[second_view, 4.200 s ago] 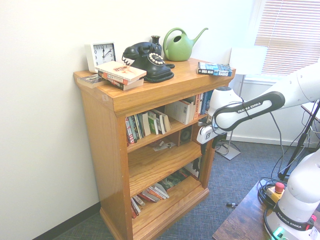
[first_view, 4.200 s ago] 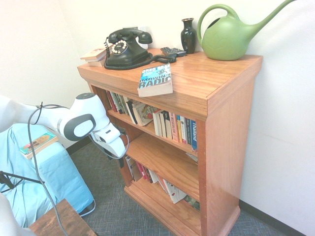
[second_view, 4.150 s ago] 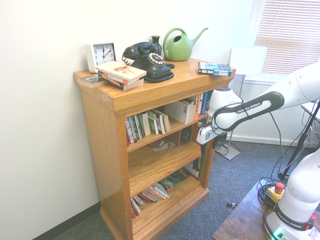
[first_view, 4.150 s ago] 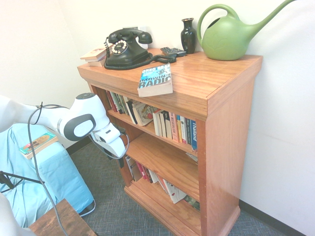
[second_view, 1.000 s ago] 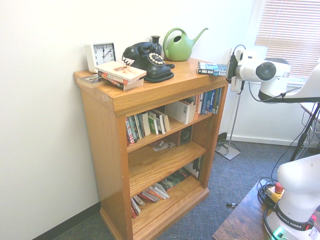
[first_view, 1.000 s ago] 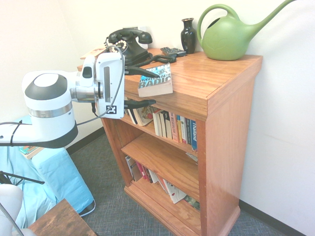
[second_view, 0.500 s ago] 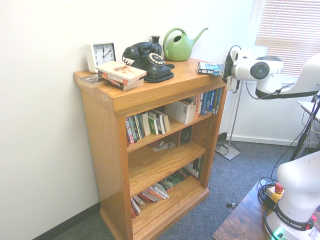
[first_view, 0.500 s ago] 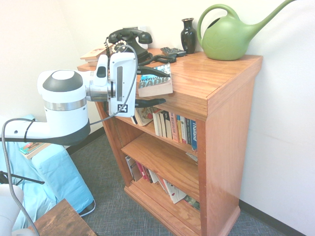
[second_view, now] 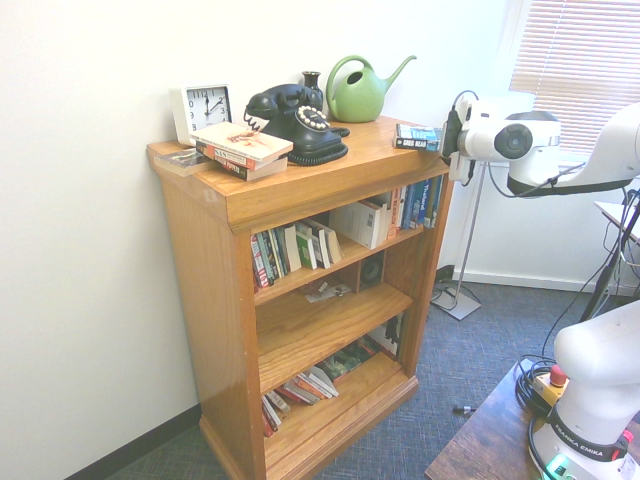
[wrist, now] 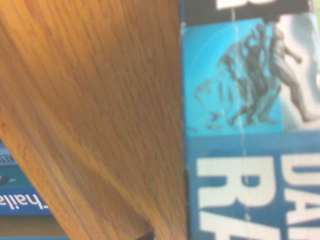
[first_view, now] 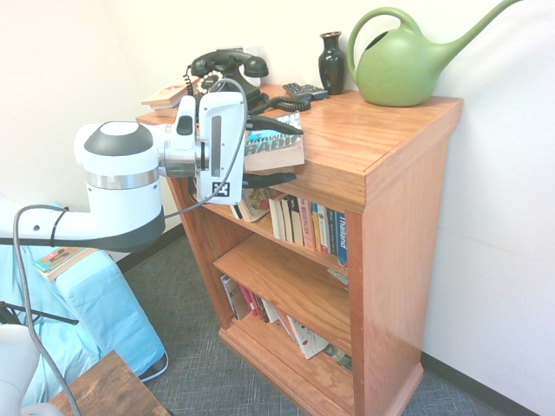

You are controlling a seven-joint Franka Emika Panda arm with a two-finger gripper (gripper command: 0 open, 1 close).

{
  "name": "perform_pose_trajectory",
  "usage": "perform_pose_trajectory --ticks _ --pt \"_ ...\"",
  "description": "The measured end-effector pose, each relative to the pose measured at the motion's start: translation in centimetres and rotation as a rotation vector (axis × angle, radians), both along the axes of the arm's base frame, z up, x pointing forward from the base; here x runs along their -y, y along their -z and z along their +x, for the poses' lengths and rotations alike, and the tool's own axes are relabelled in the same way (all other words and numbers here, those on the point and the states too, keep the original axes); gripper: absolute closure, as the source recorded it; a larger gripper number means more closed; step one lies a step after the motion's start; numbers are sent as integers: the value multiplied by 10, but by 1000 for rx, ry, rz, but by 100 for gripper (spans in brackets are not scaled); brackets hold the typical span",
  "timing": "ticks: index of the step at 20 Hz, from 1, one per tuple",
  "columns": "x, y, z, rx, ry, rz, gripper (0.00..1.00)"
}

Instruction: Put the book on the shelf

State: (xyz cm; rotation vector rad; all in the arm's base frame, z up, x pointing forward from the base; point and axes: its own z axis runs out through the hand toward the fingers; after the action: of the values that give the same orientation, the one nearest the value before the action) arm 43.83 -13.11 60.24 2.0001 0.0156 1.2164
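Observation:
The book, blue-teal with white title letters, lies flat at the front edge of the bookcase's top. My gripper is open and level with it, one finger above the cover and the other below the book, in front of the top's edge. Neither finger visibly presses on the book. From the other side, the book lies at the top's right corner with the gripper against its end. The wrist view is filled by the book's cover and the wood grain. The shelf, also, carries a row of upright paperbacks.
On the top stand a black telephone, a dark vase, a green watering can, a remote, small stacked books and a clock. A blue cloth lies to the left.
The arm has risen from low beside the bookcase to the height of its top. In the last second it slid towards the book until its open fingers straddle the book.

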Motion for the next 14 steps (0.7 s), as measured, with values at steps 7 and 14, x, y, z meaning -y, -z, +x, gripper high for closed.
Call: perform_pose_trajectory --ticks 7,14 --pt "5 -2 -1 26 38 18 100" --pt "7 -2 -1 37 52 26 100"
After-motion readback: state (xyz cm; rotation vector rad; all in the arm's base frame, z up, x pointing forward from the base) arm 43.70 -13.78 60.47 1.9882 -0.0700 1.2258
